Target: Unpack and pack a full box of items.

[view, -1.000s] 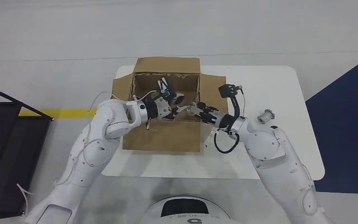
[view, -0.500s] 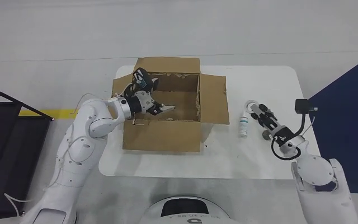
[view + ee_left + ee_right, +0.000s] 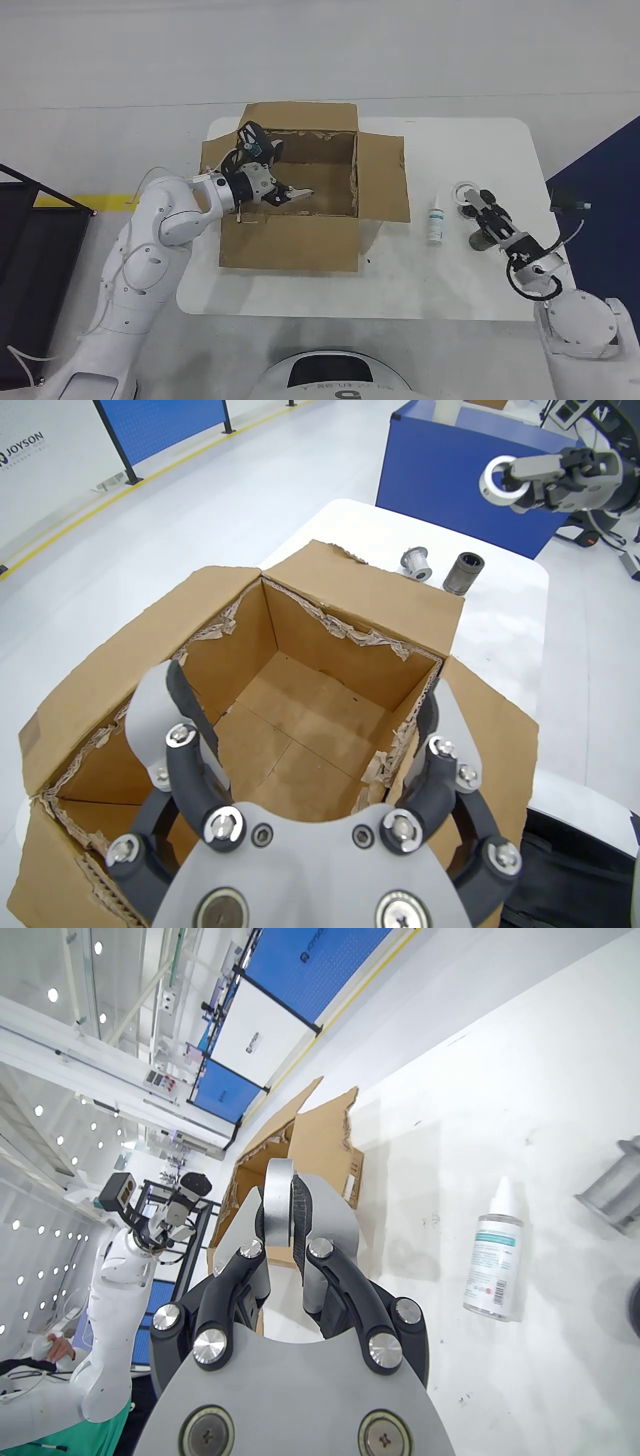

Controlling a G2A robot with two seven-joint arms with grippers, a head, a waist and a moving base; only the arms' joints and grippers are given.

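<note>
My right end effector (image 3: 280,1200) has drawn away from the bottle (image 3: 492,1268) lying on the desk (image 3: 500,140), clamped on a metal ring (image 3: 276,1178), seemingly only by its rim, so it may slip and roll off; my left end effector (image 3: 300,695) gapes above the empty cardboard box (image 3: 400,610).

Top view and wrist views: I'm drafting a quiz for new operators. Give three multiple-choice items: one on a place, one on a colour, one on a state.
1. Where is the bottle? A in the box; B on the table beside the box; C in the left fingers.
2. What colour is the ring? A red; B silver; C green.
3. How are the left fingers? A open; B shut on the bottle; C shut on the ring.
Key: B, it lies on the table; B, the ring in the right fingers is bare metal; A, the left fingers spread over the box.
</note>
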